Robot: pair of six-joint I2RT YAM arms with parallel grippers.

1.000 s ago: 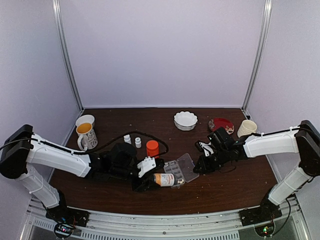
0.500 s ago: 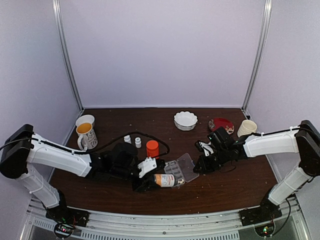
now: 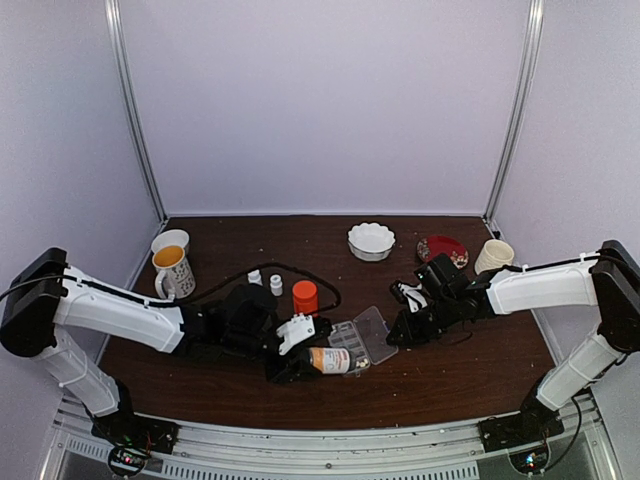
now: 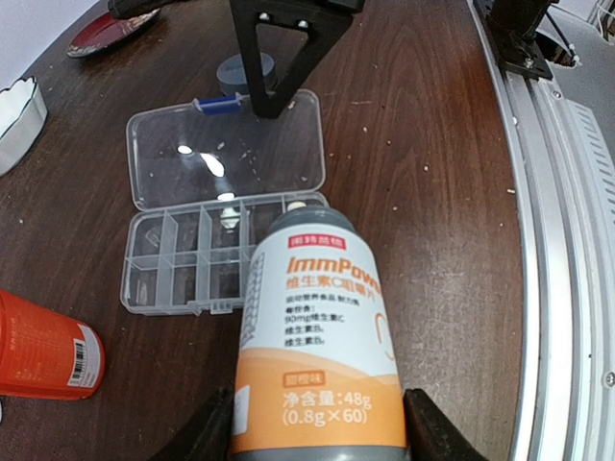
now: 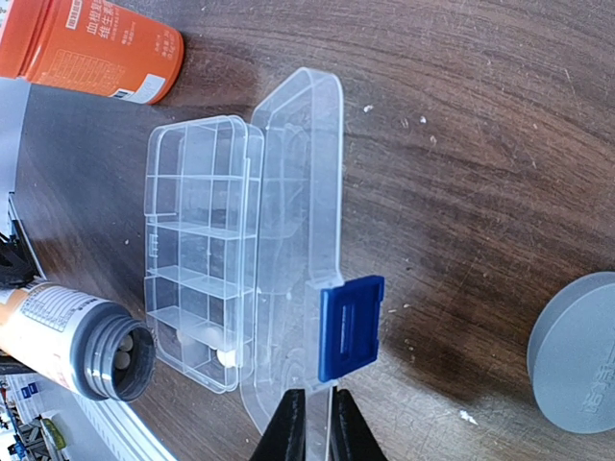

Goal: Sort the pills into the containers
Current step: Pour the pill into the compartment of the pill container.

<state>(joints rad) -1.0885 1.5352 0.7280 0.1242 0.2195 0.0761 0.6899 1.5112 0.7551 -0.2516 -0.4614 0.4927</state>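
Left claw [image 4: 319, 432] clamped on bottle [image 4: 317, 327], tipped, mouth over box [image 4: 144, 288] end cell. Right claw [image 5: 317, 427] nearly closed, pinching lid [image 5: 298, 192] rim beside latch [image 5: 348, 325]. Nothing has shifted in last second. Few pills [image 5: 228, 357] in end cells, more at bottle mouth. Pouring seems stalled.

the clear plastic organizer box [image 5: 202, 250] is lying flat at left centre of the right wrist view. its hinged lid [image 5: 298, 192] is held open, tilted up off the wood just right of the cells [image 5: 207, 202], with a blue latch [image 5: 351, 327] sticking out from its outer edge. a few cream-white pills are sitting in the bottom end cells; most cells are showing nothing. 2 more pills [image 5: 123, 357] are resting inside the mouth of the bottle [image 5: 67, 331] at lower left.
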